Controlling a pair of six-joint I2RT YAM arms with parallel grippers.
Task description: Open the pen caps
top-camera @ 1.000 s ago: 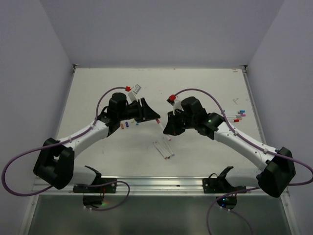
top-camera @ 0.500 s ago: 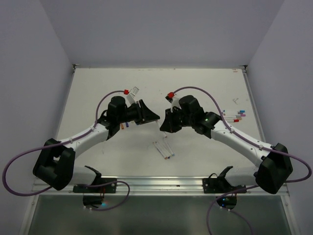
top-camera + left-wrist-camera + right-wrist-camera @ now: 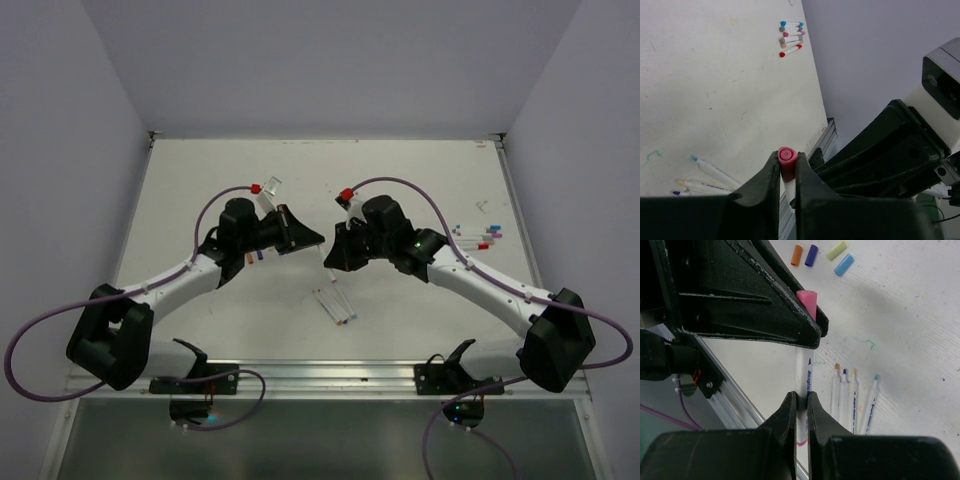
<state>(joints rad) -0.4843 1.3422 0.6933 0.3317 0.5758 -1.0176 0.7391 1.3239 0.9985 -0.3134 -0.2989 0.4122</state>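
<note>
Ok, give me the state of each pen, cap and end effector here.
Pink cap: on its pen, clamped by the left end effector.
Left end effector: shut on the pink cap.
Held pen: capped, body gripped by the right end effector.
Right end effector: shut on the held pen.
Four table pens: uncapped, lying side by side.
Loose caps: off, on the table.
Far pens: apparently capped, in a row.
</note>
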